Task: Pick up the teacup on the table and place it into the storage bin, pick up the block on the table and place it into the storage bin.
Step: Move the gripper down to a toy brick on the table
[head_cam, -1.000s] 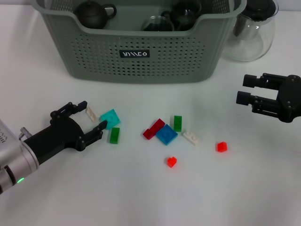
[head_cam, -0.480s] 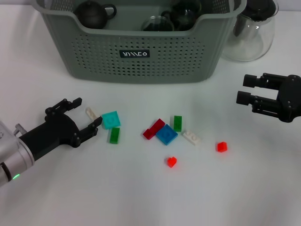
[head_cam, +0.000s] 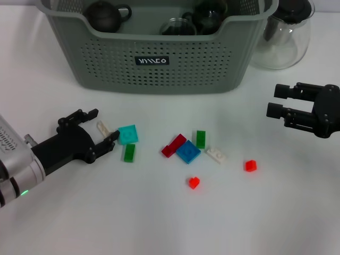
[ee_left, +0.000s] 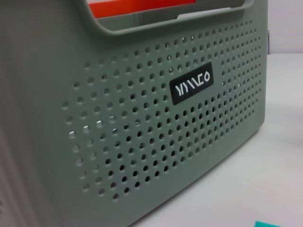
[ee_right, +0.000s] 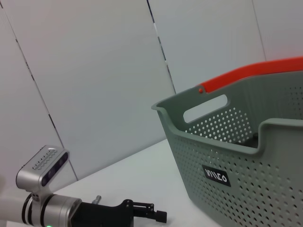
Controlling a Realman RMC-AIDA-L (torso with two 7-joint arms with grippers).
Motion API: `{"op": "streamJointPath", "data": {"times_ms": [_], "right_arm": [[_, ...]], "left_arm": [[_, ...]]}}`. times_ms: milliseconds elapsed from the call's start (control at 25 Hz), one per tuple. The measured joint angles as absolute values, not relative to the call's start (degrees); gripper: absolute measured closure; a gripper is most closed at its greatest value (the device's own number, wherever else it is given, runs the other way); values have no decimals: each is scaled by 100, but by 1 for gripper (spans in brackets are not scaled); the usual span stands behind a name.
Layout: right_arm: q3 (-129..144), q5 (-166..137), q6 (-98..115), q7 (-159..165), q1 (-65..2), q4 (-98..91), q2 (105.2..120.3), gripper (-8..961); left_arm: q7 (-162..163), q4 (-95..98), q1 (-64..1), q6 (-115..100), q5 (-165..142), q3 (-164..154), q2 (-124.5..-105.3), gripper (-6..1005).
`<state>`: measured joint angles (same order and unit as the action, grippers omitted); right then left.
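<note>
The grey-green storage bin (head_cam: pixel 154 64) stands at the back and fills the left wrist view (ee_left: pixel 142 118). Dark and glass teaware lies inside it; no teacup shows on the table. Several small blocks lie in front of the bin. My left gripper (head_cam: pixel 104 126) is low over the table, open, with its fingers on either side of a small white block (head_cam: pixel 103 127). One fingertip is close to a cyan block (head_cam: pixel 128 134), and a green block (head_cam: pixel 129 152) lies just beyond. My right gripper (head_cam: pixel 276 101) hovers open and empty at the right.
A clear glass jug (head_cam: pixel 284 34) with a dark lid stands right of the bin. In mid-table lie dark red (head_cam: pixel 173 145), blue (head_cam: pixel 188 151), green (head_cam: pixel 200 138), white (head_cam: pixel 216 154) and two red blocks (head_cam: pixel 250 166) (head_cam: pixel 194 183). The bin has an orange-red handle (ee_right: pixel 246 73).
My left gripper drew back to the left, then came forward again around the white block. The cyan block shifted slightly. The right arm has not moved.
</note>
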<state>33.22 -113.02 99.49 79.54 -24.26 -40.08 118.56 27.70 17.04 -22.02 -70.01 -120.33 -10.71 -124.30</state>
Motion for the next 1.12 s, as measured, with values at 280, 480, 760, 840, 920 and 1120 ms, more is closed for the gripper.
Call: {"op": "streamJointPath", "data": {"times_ms": [280,480,760,840,920,1120], "right_arm": [[3322,-11302,9946,7954,-2426,-4008,11857,340],[3330,-11303,9946,7954,-2425,-4002,11857,340],[3331,-11302,9953,7954,-2417,-3999,11856,340],[3331,-11302,9955,7954,-2417,-3999,11857,340],[3331,-11303,9956,7957,-2417,-3999,11856,340],[3331,-11302,9964,7978,-2417,-3999,11852,340]], "left_arm": [[2773,1646,-2232,-6985,-12046,-1081,-12432,306],[2775,1637,-2235,-6985,-12108,-1072,-12428,353],[2782,1639,-2220,-6985,-12061,-1040,-12427,462],[2795,1645,-2217,-6985,-12065,-1040,-12427,486],[2858,1675,-2218,-6988,-12083,-1050,-12427,510],[3216,1831,-2203,-7173,-12087,-1054,-12432,558]]}}
